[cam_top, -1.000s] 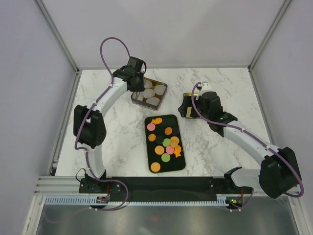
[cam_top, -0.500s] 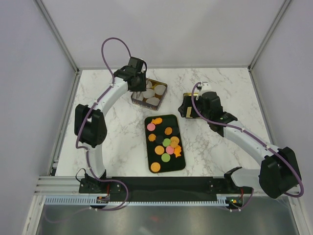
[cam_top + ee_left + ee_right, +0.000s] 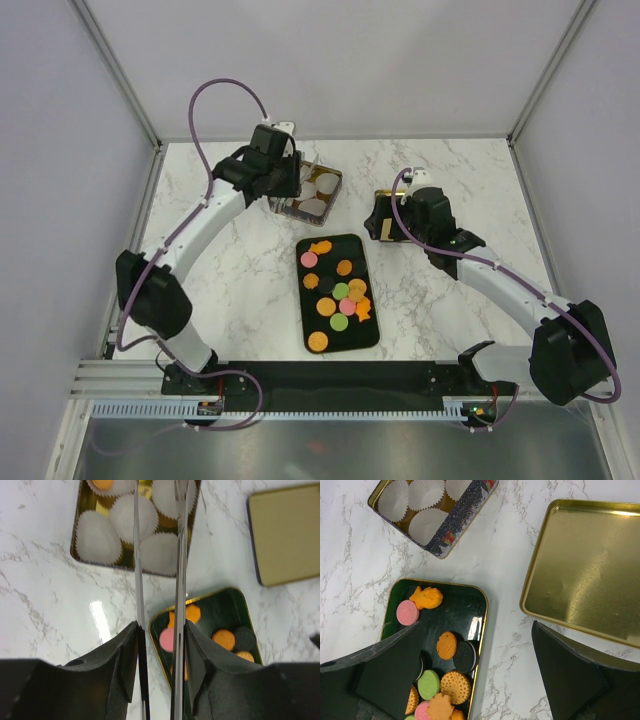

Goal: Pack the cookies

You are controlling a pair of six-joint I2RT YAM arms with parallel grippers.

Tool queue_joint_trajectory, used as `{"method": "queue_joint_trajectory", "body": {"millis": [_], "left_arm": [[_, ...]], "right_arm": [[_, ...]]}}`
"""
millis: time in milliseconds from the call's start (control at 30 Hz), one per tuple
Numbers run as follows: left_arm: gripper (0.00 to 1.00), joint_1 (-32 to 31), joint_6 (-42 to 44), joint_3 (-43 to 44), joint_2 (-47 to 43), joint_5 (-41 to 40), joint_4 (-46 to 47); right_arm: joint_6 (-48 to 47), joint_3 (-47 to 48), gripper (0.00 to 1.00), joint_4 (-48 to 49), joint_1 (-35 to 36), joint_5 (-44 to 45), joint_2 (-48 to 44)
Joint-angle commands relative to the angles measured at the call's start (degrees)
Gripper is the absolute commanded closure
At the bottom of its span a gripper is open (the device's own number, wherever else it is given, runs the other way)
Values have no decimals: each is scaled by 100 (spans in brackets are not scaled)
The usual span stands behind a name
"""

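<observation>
Beneath the left gripper [image 3: 296, 186]: an open tin [image 3: 333, 192] on the marble table [image 3: 220, 250], lined with white paper cups [image 3: 313, 207] set close together. The left gripper is released. Its two thin fingers [image 3: 137, 580] stand parted by a narrow gap with nothing between them, above the tin's near rim.

Just nearer the arm bases than that gripper: a black tray [image 3: 352, 252] with a gilt rim, lying flat on the marble and apart from the tin.

On the tray: the cookies [image 3: 341, 290], loose and mostly in one layer, crowded and partly overlapping toward the near end. Their colours are orange, pink, green and dark brown. At the far end a pink round [image 3: 407, 612] and an irregular orange piece [image 3: 427, 598] lie side by side.

Inside one cup, ahead and to the left of the left gripper's fingers: an orange patch [image 3: 102, 483], probably a single cookie. The frame edge cuts it off, so that is not certain.

Below the right gripper [image 3: 378, 228], toward its right finger: a gold lid [image 3: 590, 565], hollow side up, flat on the marble and apart from both tin and tray.

The right gripper is spread wide and grasps nothing. The tray's far end sits under its left finger [image 3: 390, 670], and bare marble shows between tray and lid.
</observation>
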Motion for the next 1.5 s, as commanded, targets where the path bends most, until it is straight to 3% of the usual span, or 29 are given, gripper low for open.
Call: {"method": "queue_joint_trajectory", "body": {"millis": [0,200,367,400,433,933,1467], "left_arm": [[53,-250,311,-831,-1083,169,-19],[53,-505,276,-2150,-2611,389,-222],[53,-637,276,-2451,-3123,389,-222],[51,-672,467,-2486,-3159,1042,-918],[51,-698,469,-2530,-3229,1057,-960],[48,-1762,311,-3278,-3150,1461,-1312],[45,-1894,328,-3375,-2860,1435,-1347]], "right_arm": [[-71,202,2,91,13,38,-123],[-98,273,2,56,22,11,-105],[-106,308,2,30,22,46,-35],[-106,308,2,30,22,47,-26],[-115,317,2,21,22,55,-9],[-142,325,2,-14,22,73,114],[-142,317,2,-23,22,82,106]]}}
